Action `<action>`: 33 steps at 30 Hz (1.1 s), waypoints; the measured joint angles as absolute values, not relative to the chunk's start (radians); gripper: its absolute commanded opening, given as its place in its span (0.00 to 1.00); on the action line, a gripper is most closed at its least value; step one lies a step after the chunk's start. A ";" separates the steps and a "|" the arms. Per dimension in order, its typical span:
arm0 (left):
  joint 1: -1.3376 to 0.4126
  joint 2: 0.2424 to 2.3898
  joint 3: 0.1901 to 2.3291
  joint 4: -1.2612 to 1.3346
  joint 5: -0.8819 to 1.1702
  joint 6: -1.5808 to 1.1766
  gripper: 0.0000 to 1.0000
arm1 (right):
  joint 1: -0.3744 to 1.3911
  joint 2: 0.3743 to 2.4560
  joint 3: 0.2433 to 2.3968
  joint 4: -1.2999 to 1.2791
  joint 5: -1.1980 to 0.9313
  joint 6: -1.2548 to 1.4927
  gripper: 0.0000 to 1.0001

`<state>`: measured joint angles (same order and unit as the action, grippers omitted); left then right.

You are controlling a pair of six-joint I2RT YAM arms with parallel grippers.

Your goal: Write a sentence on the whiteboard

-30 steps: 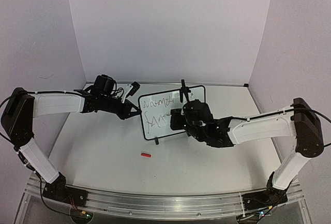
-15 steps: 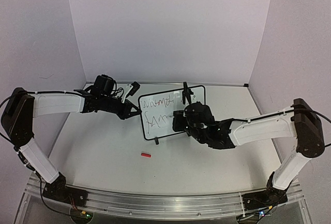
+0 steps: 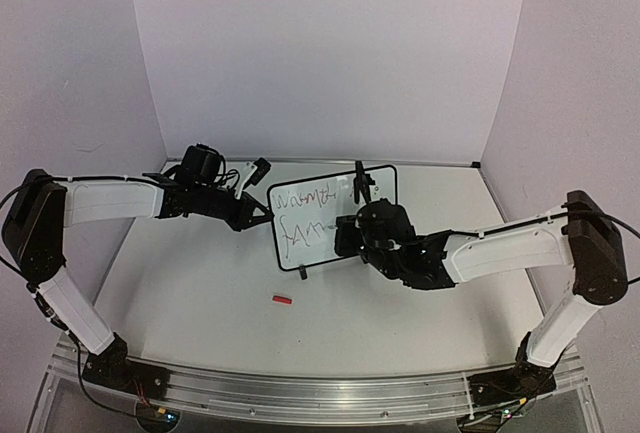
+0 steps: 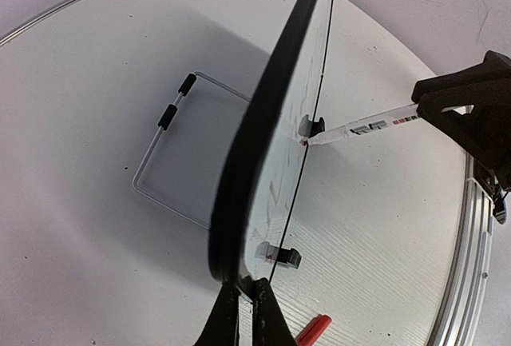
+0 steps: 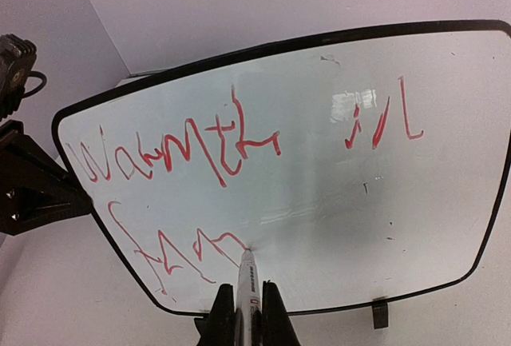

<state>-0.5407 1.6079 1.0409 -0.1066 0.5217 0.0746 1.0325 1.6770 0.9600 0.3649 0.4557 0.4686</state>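
The whiteboard [image 3: 383, 185] stands upright mid-table, edge-on in the left wrist view [image 4: 263, 114] and face-on in the right wrist view [image 5: 431, 202]. My left gripper [image 3: 262, 211] is shut on its left edge [image 4: 243, 296]. My right gripper [image 3: 346, 234] is shut on a white marker [image 5: 247, 276], its tip touching the board's lower line. The marker also shows in the left wrist view [image 4: 363, 129]. The sentence [image 5: 184, 142] is red scrawl: an upper line like "Warmth in" and a lower line reading "fam" up to the tip. It looks thin and dark from above [image 3: 305, 199].
A red marker cap [image 3: 282, 300] lies on the table in front of the board, also in the left wrist view [image 4: 313, 330]. A thin wire frame [image 4: 172, 162] lies behind the board. Two black clip feet [image 4: 281, 256] hold the board's bottom edge. Walls close the back and sides.
My right gripper has shifted slightly right along the lower line with the marker on the board. The left gripper and board have stayed still.
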 measured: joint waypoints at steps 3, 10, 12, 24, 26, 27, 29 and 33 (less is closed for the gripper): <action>-0.541 1.608 1.041 -0.107 0.522 0.075 0.00 | 1.032 1.672 0.959 0.364 0.454 0.469 0.00; -0.541 1.608 1.041 -0.107 0.522 0.075 0.00 | 1.026 1.584 0.938 0.337 0.458 0.465 0.00; -0.541 1.608 1.041 -0.107 0.522 0.075 0.00 | 1.023 1.561 0.935 0.337 0.459 0.464 0.00; -0.541 1.608 1.041 -0.107 0.522 0.075 0.00 | 0.994 1.563 0.935 0.327 0.445 0.462 0.00; -0.541 1.608 1.041 -0.107 0.522 0.075 0.00 | 0.993 1.571 0.936 0.326 0.439 0.461 0.00; -0.541 1.608 1.041 -0.107 0.522 0.075 0.00 | 0.993 1.575 0.936 0.325 0.434 0.460 0.00; -0.541 1.608 1.041 -0.107 0.522 0.075 0.00 | 0.992 1.582 0.940 0.322 0.425 0.456 0.00; -0.541 1.609 1.042 -0.107 0.522 0.075 0.00 | 0.992 1.604 0.960 0.321 0.410 0.449 0.00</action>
<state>-0.5407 1.6089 1.0421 -0.1074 0.5220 0.0750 0.9924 1.6041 0.9598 0.3206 0.4102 0.4491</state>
